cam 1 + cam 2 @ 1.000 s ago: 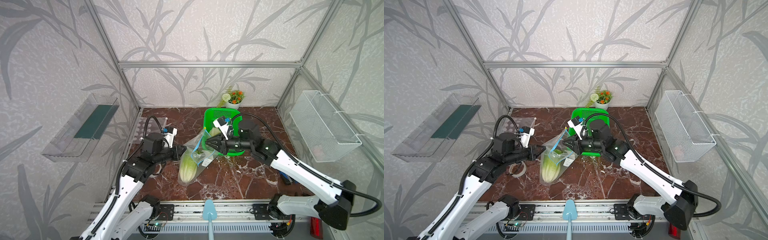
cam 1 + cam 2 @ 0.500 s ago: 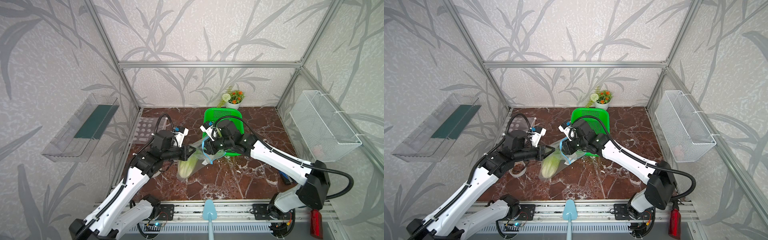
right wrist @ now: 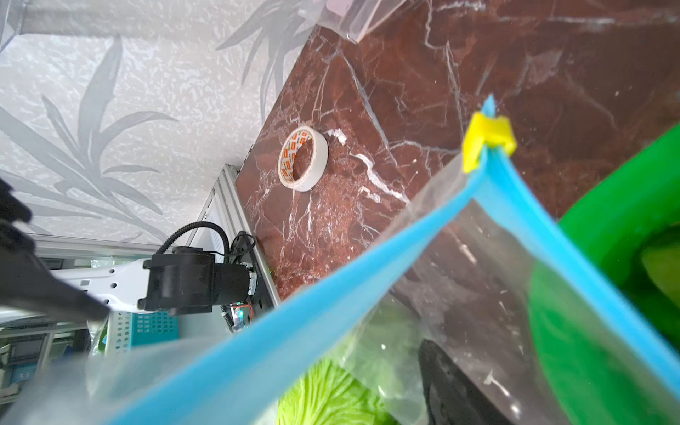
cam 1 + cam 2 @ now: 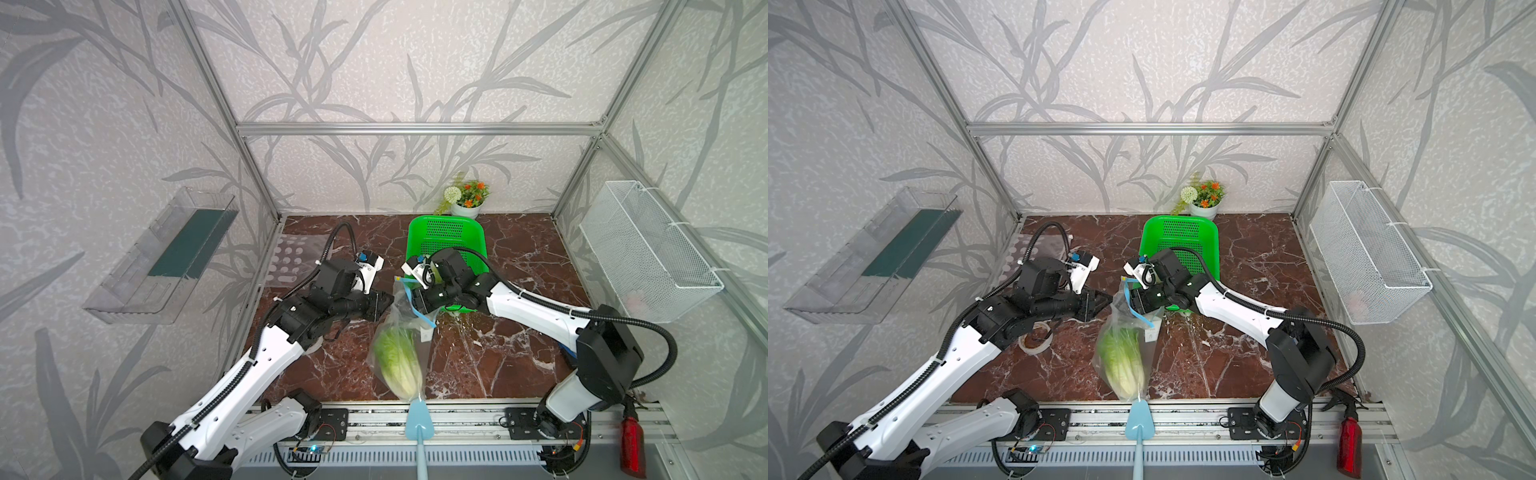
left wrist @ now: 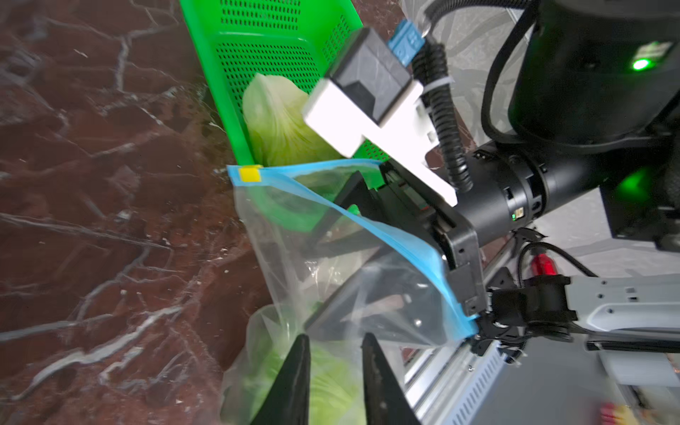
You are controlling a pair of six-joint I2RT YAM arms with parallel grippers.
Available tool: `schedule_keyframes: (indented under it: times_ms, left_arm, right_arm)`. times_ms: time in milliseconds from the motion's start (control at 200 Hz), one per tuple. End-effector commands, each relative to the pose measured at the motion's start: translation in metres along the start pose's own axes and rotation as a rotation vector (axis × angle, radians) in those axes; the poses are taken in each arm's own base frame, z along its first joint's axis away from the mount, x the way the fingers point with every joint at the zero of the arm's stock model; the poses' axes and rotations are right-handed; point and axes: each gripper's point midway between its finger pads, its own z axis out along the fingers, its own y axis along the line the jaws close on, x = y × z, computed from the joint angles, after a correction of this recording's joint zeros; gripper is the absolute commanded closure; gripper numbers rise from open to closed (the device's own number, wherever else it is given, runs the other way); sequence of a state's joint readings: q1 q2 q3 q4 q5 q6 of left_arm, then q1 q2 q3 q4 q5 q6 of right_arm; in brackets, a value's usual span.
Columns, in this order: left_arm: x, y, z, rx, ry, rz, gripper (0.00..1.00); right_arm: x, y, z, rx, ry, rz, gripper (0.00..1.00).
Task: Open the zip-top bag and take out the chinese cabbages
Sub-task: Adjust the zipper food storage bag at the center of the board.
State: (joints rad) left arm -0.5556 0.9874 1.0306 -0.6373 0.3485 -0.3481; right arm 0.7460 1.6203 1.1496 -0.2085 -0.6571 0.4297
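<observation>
Cabbage in bag, beneath right claw

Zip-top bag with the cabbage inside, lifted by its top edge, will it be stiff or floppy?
Probably floppy: the zip-top bag is thin clear film, creased and draping below its blue zip strip. Likely bottom-heavy, since the cabbage sags into its lower end, so it may swing. The glossy film could be slippery.

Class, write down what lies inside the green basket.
One cabbage lies in the basket, plain in the left wrist view. In both top views the right arm covers that end, so whatever else lies there is hidden.
</observation>
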Motion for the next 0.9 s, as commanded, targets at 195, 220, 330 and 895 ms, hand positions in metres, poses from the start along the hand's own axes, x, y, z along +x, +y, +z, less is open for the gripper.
schedule_keyframes:
  times_ms: [195, 220, 330, 895]
  left_arm:
    - [0.001, 0.018, -0.028, -0.141, -0.028, -0.055, 0.56]
    - [0.008, 0.023, -0.031, -0.165, -0.008, -0.072, 0.56]
    - [0.037, 0.049, -0.052, -0.311, 0.031, -0.162, 0.56]
    - [0.192, 0.069, -0.021, -0.265, 0.251, -0.854, 0.58]
  right_arm:
    - [-0.011, 0.036, -0.015, -0.190, -0.036, -0.028, 0.20]
    - [-0.015, 0.037, -0.015, -0.215, -0.056, -0.019, 0.20]
    - [-0.040, 0.046, -0.024, -0.321, -0.154, 0.018, 0.19]
    - [-0.076, 0.063, -0.027, -0.443, -0.172, 0.035, 0.35]
